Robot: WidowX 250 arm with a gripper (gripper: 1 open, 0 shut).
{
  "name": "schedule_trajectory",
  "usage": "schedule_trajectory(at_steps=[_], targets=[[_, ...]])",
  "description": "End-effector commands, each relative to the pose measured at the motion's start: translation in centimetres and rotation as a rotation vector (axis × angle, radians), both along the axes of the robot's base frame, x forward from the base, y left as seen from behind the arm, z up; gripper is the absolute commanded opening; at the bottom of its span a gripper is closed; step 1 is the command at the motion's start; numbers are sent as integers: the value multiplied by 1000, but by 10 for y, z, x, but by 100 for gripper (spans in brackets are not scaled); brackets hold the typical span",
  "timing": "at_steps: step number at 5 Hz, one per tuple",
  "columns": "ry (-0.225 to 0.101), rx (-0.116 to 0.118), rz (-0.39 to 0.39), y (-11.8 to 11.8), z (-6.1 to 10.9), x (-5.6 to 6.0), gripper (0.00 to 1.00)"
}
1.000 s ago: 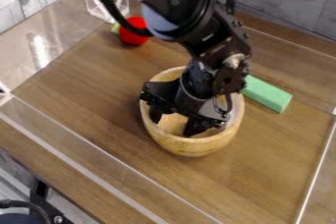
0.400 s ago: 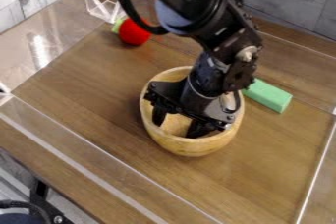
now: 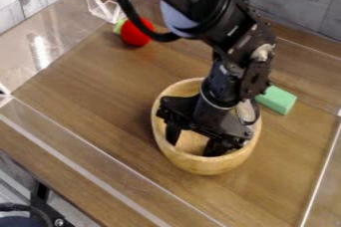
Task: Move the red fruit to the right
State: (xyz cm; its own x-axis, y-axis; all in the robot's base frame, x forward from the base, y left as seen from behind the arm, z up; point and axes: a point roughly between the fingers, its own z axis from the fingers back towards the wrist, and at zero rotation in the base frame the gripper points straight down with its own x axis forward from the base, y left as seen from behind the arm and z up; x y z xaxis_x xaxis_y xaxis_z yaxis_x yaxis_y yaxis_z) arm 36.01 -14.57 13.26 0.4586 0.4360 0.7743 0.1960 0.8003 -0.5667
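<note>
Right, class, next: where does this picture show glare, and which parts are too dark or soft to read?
Camera view: pale glare on the tabletop's left side; black robot hand so dark its fingers merge; small bright red fruit soft-edged, fine detail lost.

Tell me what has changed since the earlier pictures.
The wooden bowl has moved a little toward the right of the picture and slightly down, and the gripper, reaching into it, has shifted the same way. No grasp or release can be made out. The red fruit and the green block look to be where they were.
</note>
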Motion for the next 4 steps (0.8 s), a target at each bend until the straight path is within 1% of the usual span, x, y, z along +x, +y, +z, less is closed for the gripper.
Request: schedule_trajectory(at_steps=[1,4], targets=[[52,23,-45,-6,-15,-16,0],[66,27,-41,12,-20,-19,0]])
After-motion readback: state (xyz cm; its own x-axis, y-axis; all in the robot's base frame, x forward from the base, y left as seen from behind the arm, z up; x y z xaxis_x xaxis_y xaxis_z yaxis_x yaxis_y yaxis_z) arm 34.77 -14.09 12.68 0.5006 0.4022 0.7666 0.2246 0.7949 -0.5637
